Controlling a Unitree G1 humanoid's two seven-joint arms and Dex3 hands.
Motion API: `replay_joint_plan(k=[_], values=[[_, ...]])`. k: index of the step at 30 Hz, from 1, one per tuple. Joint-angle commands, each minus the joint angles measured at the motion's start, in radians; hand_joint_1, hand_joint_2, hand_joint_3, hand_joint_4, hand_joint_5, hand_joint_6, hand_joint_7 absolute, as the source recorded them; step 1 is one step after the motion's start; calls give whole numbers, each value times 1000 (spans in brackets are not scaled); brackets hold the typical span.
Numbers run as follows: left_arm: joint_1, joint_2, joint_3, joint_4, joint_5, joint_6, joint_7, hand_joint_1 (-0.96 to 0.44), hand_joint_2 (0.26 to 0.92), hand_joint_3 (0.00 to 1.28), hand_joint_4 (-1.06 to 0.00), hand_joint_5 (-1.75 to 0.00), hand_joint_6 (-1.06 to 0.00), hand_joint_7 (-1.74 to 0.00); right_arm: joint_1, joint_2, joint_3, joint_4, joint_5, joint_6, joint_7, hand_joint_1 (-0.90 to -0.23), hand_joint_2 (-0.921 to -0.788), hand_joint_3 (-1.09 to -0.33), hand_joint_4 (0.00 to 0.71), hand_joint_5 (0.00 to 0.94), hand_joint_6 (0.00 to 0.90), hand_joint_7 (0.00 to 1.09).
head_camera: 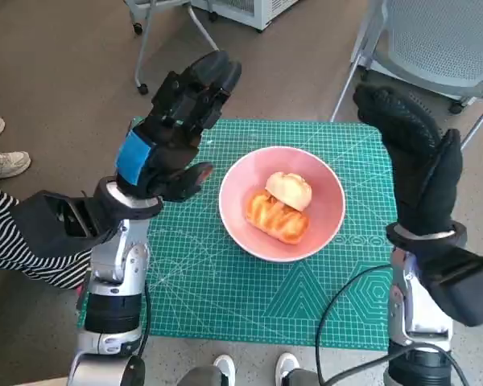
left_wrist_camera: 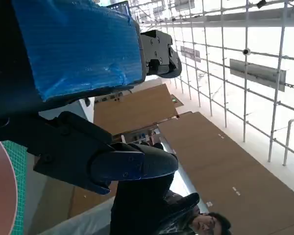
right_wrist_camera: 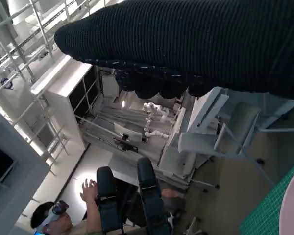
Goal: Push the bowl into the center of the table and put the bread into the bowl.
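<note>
Bread point(head_camera: 278, 206) lies in the bowl point(head_camera: 326, 225) near mid-table, long axis running far-left to near-right, between the raised left hand point(head_camera: 177, 129) and right hand point(head_camera: 414, 157), both empty with fingers extended; left looks slightly nearer.

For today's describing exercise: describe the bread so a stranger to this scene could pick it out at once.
Find the green cutting mat covering the small table; near its middle sits a pink bowl. The bread lies inside that bowl, golden-brown and glossy with a paler rounded bun resting against it, the only other food in sight.
</note>
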Motion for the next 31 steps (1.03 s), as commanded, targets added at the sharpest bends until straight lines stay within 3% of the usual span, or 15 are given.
replay_joint_plan(k=[1, 7, 17, 31], values=[[19, 6, 9, -12, -11, -3, -7, -682, 921, 368, 0, -18, 1, -416, 21, 1, 3, 10, 13, 10, 12, -702, -921, -694, 247, 3, 109, 552], [30, 3, 13, -8, -12, -11, -10, -682, 921, 365, -2, -7, 1, -405, 21, 4, 7, 16, 19, 16, 17, -700, -921, -688, 246, 2, 110, 552], [51, -7, 15, 2, -9, -27, -13, -677, 921, 354, 0, 0, 1, -384, 48, 1, 29, -4, -1, 22, 22, -713, -921, -682, 237, 0, 105, 556], [45, -4, -1, 31, 57, -85, 12, -644, 921, 295, -15, -8, 1, -411, 49, -20, 26, 79, -4, -43, 65, -709, -921, -710, 208, 0, 67, 564]])
